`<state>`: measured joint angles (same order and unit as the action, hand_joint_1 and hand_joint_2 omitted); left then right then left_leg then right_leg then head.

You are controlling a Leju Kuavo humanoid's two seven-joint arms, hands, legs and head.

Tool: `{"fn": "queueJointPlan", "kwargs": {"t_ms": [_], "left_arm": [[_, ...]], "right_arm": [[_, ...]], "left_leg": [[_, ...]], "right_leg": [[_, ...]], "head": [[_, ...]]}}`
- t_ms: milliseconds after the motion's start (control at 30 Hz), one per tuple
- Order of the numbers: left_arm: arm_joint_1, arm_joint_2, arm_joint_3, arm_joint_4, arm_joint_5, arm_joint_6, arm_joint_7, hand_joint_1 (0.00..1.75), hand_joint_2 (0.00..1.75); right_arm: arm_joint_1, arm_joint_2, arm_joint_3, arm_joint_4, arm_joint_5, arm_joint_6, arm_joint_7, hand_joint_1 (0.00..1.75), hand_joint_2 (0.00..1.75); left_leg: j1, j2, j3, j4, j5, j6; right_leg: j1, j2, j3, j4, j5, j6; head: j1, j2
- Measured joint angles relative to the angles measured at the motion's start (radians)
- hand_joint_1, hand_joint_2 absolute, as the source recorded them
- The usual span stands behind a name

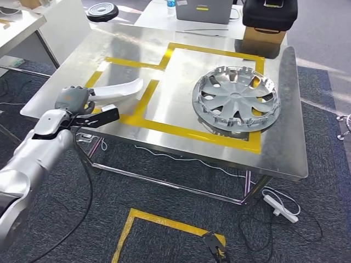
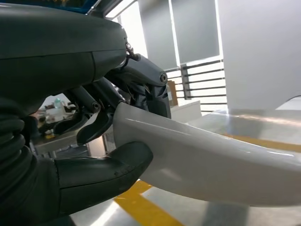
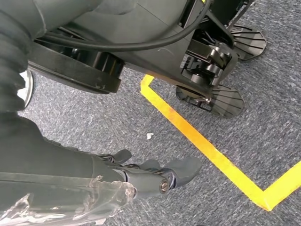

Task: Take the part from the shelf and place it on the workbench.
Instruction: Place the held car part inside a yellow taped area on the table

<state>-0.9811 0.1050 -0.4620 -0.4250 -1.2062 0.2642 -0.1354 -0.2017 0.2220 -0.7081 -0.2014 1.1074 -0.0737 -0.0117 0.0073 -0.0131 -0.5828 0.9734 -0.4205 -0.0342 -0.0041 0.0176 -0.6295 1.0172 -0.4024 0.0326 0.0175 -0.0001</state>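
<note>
Placing step in hand. The left robot hand (image 1: 74,100) grips one end of the white curved part (image 1: 118,92), thumb under it and fingers (image 2: 142,82) over it in the left wrist view. The part reaches out over the left part of the table (image 1: 289,148), within the smaller left yellow tape outline (image 1: 186,133); contact with the surface cannot be told. A silver wheel cover (image 1: 236,98) lies well apart, to the right. The right robot hand (image 3: 156,176) hangs over the carpet, holding nothing, fingers loosely extended. Next move, as judged: lower the part flat, then loosen the grip.
</note>
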Motion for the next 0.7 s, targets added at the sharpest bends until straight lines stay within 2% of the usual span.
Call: {"fn": "queueJointPlan", "kwargs": {"t_ms": [133, 267, 667, 700], "left_arm": [[-0.044, -0.052, -0.001, -0.001, -0.013, -0.047, 0.018, 1.75, 1.75], [-0.075, -0.082, -0.002, -0.001, -0.023, -0.082, 0.036, 1.75, 1.75], [-0.118, -0.099, -0.005, 0.014, -0.051, -0.157, 0.074, 1.75, 1.75], [-0.118, -0.099, -0.005, 0.016, -0.053, -0.159, 0.074, 1.31, 1.75]], "right_arm": [[-0.006, 0.003, 0.008, 0.0, 0.006, 0.003, 0.001, 0.0, 1.75], [-0.007, 0.006, 0.014, 0.0, 0.007, 0.009, 0.002, 0.0, 1.75], [-0.003, 0.006, 0.015, 0.0, 0.007, 0.015, 0.002, 0.0, 1.75], [-0.003, 0.006, 0.015, 0.0, 0.007, 0.015, 0.002, 0.0, 1.75]], "left_leg": [[0.0, 0.0, 0.0, 0.0, 0.0, 0.0], [0.0, 0.0, 0.0, 0.0, 0.0, 0.0], [0.0, 0.0, 0.0, 0.0, 0.0, 0.0], [0.0, 0.0, 0.0, 0.0, 0.0, 0.0]], "right_leg": [[0.0, 0.0, 0.0, 0.0, 0.0, 0.0], [0.0, 0.001, 0.0, 0.0, 0.0, 0.0], [0.0, 0.001, 0.0, 0.0, 0.0, 0.0], [0.0, 0.001, 0.0, 0.0, 0.0, 0.0]], "head": [[0.0, 0.0], [0.0, 0.0], [0.0, 0.0], [0.0, 0.0]]}}
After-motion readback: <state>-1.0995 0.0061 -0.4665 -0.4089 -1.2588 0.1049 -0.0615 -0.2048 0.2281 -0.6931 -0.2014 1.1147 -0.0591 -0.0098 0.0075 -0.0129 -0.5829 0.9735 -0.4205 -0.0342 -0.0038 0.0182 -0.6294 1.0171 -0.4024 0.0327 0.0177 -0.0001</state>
